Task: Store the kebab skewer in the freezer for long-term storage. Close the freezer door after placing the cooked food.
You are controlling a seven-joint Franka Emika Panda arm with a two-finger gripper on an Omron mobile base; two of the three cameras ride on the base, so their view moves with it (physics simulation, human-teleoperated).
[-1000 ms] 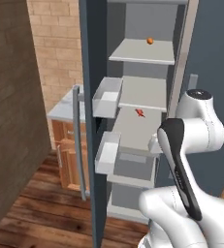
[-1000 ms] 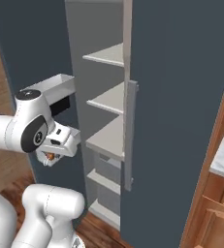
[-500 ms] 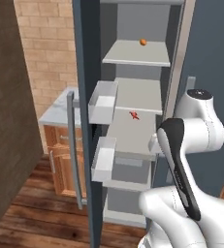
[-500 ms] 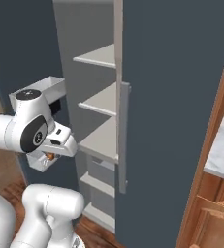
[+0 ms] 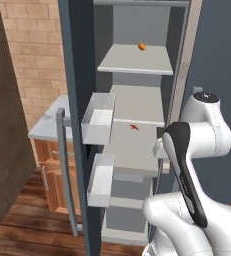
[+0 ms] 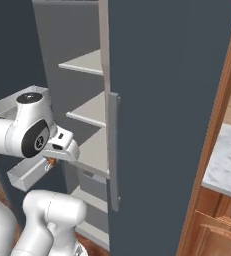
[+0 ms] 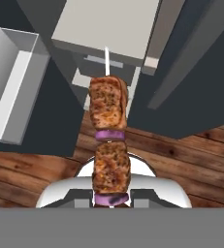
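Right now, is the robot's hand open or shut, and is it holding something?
Hand: shut on the skewer.

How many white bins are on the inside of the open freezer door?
2: an upper bin level with the middle shelf, and a lower bin just beneath it. Others may be hidden beyond the frame.

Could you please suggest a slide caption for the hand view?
Gripper shut on the kebab skewer, above the wooden floor before the open freezer.
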